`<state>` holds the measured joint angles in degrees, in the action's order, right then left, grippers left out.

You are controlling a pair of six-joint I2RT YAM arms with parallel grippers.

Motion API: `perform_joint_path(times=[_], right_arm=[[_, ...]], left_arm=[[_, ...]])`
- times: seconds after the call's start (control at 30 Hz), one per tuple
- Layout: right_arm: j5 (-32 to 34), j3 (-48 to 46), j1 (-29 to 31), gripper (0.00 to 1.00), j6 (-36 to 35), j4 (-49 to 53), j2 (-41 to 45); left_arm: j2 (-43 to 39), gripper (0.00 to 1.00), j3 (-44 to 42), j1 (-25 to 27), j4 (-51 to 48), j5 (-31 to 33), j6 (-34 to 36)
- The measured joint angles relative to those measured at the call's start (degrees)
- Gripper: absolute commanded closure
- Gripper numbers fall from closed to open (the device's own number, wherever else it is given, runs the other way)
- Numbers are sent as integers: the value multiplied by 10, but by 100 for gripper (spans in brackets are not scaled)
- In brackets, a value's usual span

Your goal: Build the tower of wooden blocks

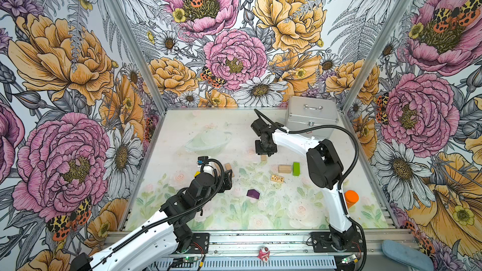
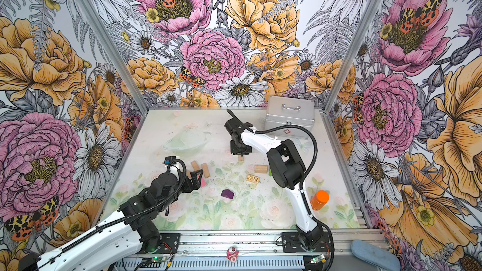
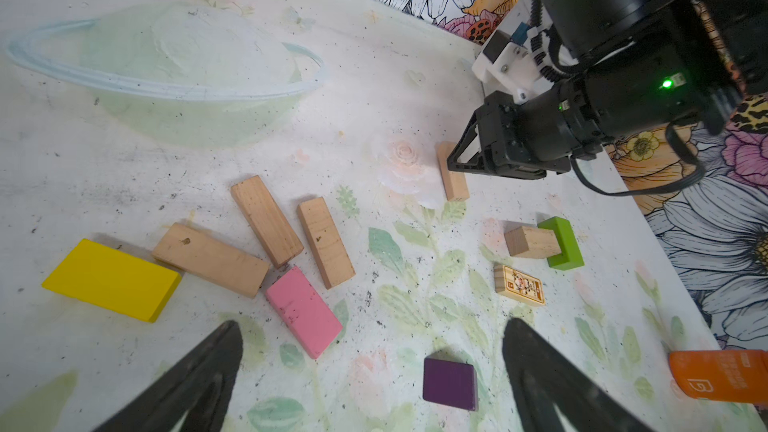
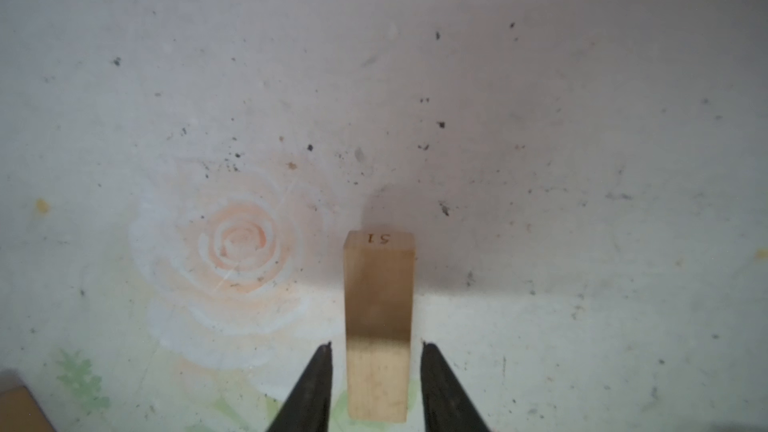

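Note:
A tan plank (image 4: 378,317) lies on the table between the fingers of my right gripper (image 4: 376,344). The jaws are open, with a gap on each side of the plank (image 1: 263,158). My left gripper (image 3: 374,322) hangs wide open and holds nothing. Below it lie a pink block (image 3: 303,311) and a dark purple block (image 3: 450,384). A yellow block (image 3: 112,280) and three tan planks (image 3: 266,220) lie beside the pink one. A short tan block (image 3: 532,242) touches a lime-green block (image 3: 563,243). No tower is in view; the blocks lie singly.
A silver metal case (image 1: 311,116) stands at the back right. An orange bottle (image 1: 350,198) lies near the right arm's base. A small printed tile (image 1: 277,178) sits in front of the green block (image 1: 296,168).

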<state>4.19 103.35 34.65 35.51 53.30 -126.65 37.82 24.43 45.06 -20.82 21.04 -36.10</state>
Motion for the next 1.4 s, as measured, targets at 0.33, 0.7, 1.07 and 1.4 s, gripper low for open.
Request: perform_joint_path(times=[0.33,0.7,1.07,1.4], right_arm=[[-5,-17,1,40,-7,-1,18],[-9,-194,8,31,-11,-29,254],[-19,-345,8,29,-9,-53,401],[-26,-416,8,12,-8,-84,471]], left_arm=[[75,2,24,0,-16,8,0],[201,10,89,6,-19,8,-17],[344,33,163,-21,-34,-14,-44],[437,45,216,-48,-47,-39,-59]])
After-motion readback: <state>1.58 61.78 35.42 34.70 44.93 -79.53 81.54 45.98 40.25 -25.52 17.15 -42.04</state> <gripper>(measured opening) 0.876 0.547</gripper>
